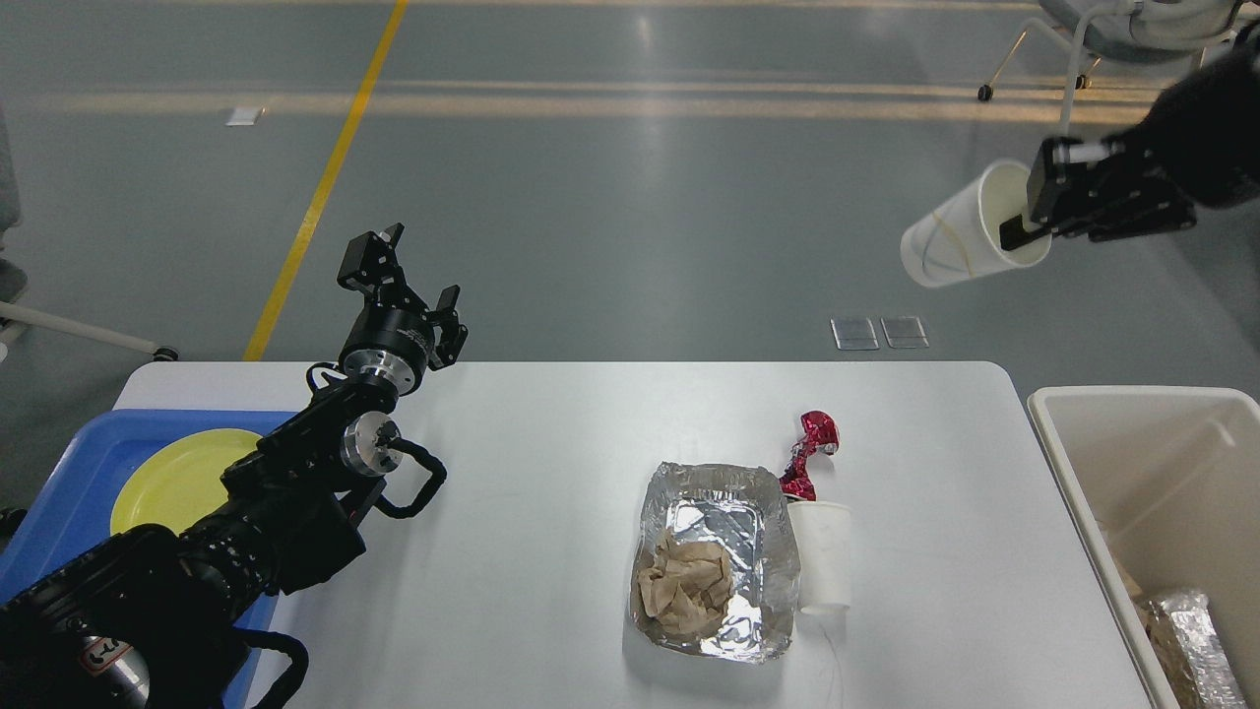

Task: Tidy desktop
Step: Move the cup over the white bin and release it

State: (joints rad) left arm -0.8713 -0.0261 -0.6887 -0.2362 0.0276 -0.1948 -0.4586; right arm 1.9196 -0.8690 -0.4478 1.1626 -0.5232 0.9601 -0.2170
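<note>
right gripper [1034,212] gripping paper cup [960,241], high above desktop [551,492]

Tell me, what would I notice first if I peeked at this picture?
Probably the white cup held high in the air at the top right, pinched at its rim by the right gripper. Next, the shiny foil tray with crumpled brown paper in the middle of the desktop, with a red wrapper just behind it. On the left, a yellow plate lies in a blue tray.
</note>
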